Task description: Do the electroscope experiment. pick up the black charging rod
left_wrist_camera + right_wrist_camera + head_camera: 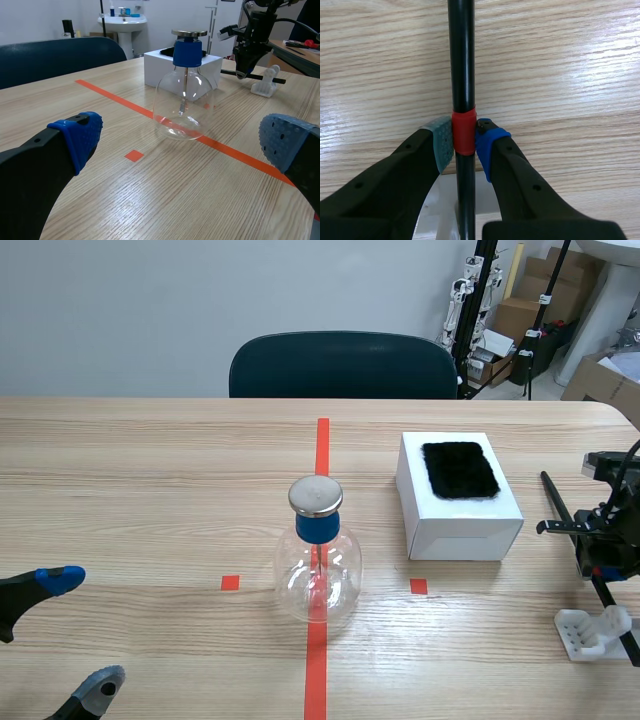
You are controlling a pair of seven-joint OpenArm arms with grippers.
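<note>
The black charging rod (461, 60) has a red band (464, 132), and my right gripper (464, 142) is shut on the rod at that band, one pad on each side. In the scene view the rod (558, 502) slants along the table's right edge through the right gripper (601, 568), passing over a white stand (592, 630). Whether the rod touches the stand I cannot tell. My left gripper (80, 632) stands open at the near left, holding nothing. In the left wrist view the rod (260, 77) shows past the flask.
A glass electroscope flask (318, 560) with a blue collar and metal cap stands on the centre tape line. A white box (458, 510) with a black fur pad (460, 470) sits to its right. A dark chair (343, 365) is behind the table.
</note>
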